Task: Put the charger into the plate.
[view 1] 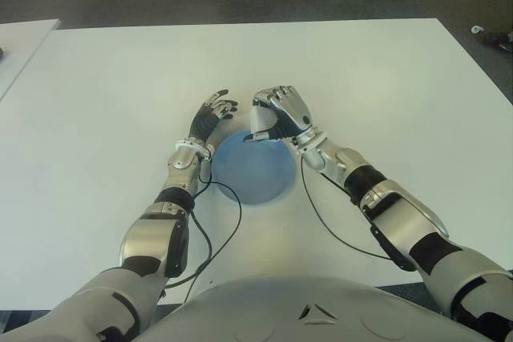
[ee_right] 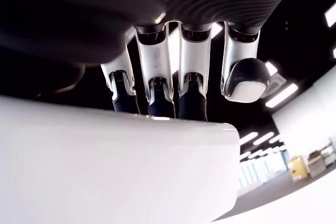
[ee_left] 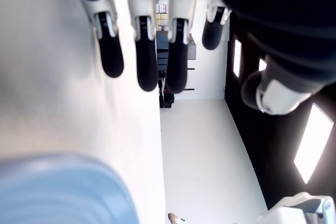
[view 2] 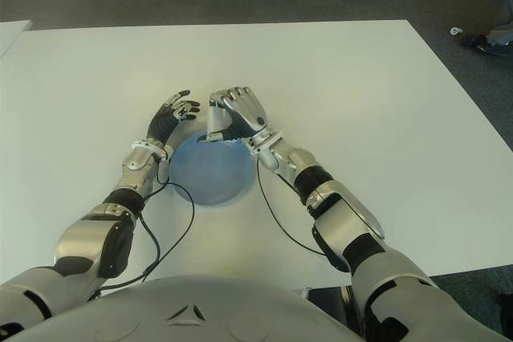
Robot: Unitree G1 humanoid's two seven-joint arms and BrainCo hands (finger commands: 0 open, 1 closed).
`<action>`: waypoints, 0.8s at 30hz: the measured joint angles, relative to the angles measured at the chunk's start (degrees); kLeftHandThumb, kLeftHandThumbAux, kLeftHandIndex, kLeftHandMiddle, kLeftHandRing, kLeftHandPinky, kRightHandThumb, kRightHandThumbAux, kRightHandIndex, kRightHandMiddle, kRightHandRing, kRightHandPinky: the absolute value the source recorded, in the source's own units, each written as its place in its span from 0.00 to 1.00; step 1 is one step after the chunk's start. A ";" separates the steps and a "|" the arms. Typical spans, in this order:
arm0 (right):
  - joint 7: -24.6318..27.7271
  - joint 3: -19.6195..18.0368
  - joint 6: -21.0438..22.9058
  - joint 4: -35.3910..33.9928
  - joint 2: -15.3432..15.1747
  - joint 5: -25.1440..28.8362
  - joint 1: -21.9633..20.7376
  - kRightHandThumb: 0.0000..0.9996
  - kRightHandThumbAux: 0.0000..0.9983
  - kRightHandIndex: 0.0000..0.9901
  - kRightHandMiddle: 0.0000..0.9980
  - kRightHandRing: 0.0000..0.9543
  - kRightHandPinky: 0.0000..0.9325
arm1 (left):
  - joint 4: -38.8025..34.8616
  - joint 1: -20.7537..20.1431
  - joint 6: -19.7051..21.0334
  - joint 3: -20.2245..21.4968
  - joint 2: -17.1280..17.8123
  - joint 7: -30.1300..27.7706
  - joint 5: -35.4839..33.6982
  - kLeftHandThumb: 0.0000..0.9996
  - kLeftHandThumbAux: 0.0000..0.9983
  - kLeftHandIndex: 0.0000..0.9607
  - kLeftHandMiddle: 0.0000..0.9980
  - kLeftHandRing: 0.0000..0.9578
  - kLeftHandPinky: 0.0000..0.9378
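A round blue plate sits on the white table in front of me. My right hand hovers over the plate's far rim, its fingers curled round a white charger. In the right wrist view the charger fills the lower part, with the fingers wrapped over its edge. My left hand is at the plate's far left rim, fingers relaxed and holding nothing; the left wrist view shows its fingertips spread above the table, with the plate close by.
Thin black cables trail from both wrists across the table near the plate. A second white table's corner shows at the far left. Dark floor lies beyond the table's far edge.
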 measured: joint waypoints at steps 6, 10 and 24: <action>1.71 1.03 0.83 -0.05 1.71 -0.67 0.88 0.68 0.76 0.84 0.90 0.95 0.97 | -0.79 -0.30 0.87 0.19 -0.18 0.17 -0.04 0.00 0.55 0.18 0.33 0.36 0.37; 2.11 1.41 0.86 -0.05 2.22 -1.09 1.04 0.67 0.76 0.83 0.90 0.95 0.97 | -1.55 -0.11 1.56 0.23 -0.43 0.60 -0.13 0.00 0.55 0.19 0.33 0.36 0.37; 3.26 1.86 -0.92 0.07 3.82 -0.89 2.32 0.64 0.75 0.79 0.88 0.92 0.93 | -1.97 -0.42 3.26 1.18 -0.89 1.57 -0.78 0.00 0.58 0.24 0.36 0.39 0.38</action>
